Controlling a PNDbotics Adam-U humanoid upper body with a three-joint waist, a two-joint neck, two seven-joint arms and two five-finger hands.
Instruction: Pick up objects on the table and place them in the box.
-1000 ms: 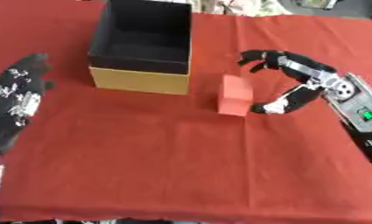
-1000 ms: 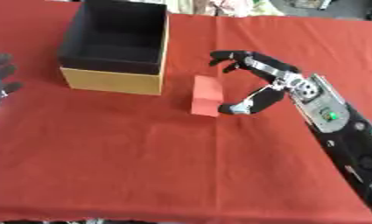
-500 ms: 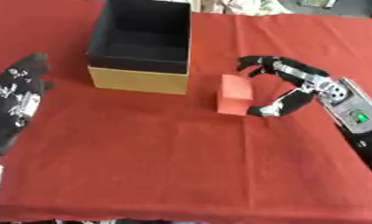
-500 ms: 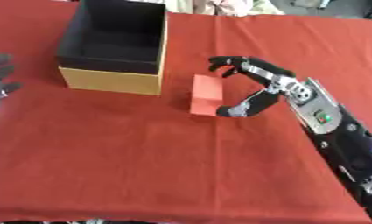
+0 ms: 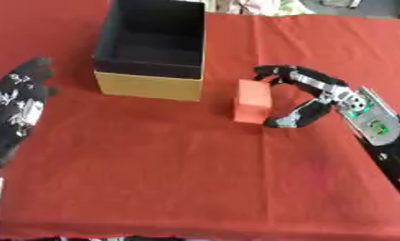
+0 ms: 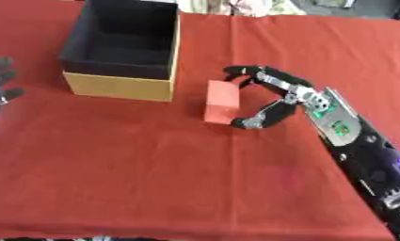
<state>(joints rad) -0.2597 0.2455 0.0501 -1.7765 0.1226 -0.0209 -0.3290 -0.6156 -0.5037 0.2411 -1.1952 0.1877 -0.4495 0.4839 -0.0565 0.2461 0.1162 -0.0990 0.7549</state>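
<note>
- Landmark: 1 open-topped square cardboard box (image 5: 153,52), tan outside and black inside, stands on the red cloth-covered table (image 5: 178,179), toward its far side. No item is visible in the part of the interior that shows.
- Task item: 1 red rectangular block (image 5: 252,101) stands upright on the cloth just right of the box's near right corner. It is close to the box but apart from it, outside the box.
- Right hand (image 6: 289,96): black with silver joints, it enters from the lower right and sits to the right of the box, directly beside the block.
- Right hand fingers (image 6: 245,71): spread apart and curved. They arch over the far end of the block, while the thumb (image 6: 260,118) curls in at the block's near right corner. The block lies within this open bracket. Fingertips appear at or very near the block's surface; actual contact cannot be confirmed. The block rests on the cloth, not lifted.
- Left hand (image 5: 18,106): black, at the view's left edge, left of the box and well apart from it. Fingers are straight and relaxed, pointing away from the robot, holding nothing.
</note>
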